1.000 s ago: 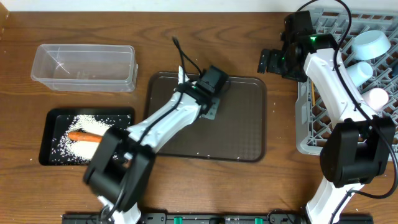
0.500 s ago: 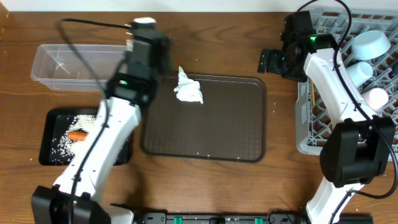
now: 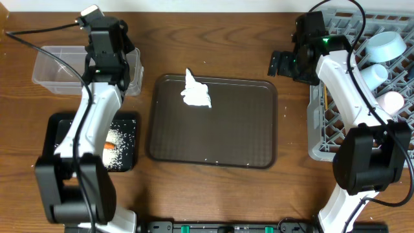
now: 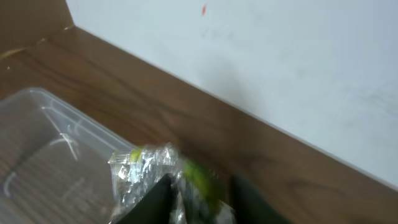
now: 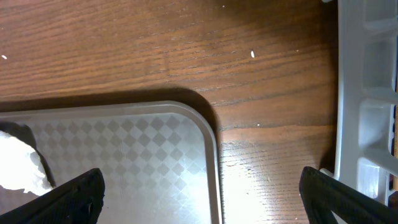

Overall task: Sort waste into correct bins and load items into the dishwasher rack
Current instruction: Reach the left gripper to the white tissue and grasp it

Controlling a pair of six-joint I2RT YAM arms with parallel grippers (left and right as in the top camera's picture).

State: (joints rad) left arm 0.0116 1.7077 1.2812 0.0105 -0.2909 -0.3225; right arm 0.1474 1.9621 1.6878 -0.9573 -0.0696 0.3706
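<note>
Left gripper: at the upper left of the overhead view, above one end of the clear tub. Its dark fingers stand a little apart with the crumpled wrapper between them. Whether they pinch it cannot be told.
Right gripper: jaws wide apart and empty, hanging over the table between the brown serving tray and the dishwasher rack.
Dishwasher rack: right edge of the overhead view, with a light-blue bowl and two pale cups in it.
Brown serving tray: centre, bare except for a crumpled white paper near its top edge.
Clear tub: looks empty, and the wrist view shows its rim just below the wrapper.
Black tray: lower left, partly under the left arm, holding the carrot and the rice.
Step in hand: most likely dropping the wrapper into the clear tub.
Doing it well: the wrapper should be over the tub's floor, not its rim, before the fingers spread fully. Crinkled foil is light and may cling to a pad, so the opening should be wide and the arm should rise straight up. A sideways sweep could knock the light tub.
Left to do: the white paper needs a bin.
</note>
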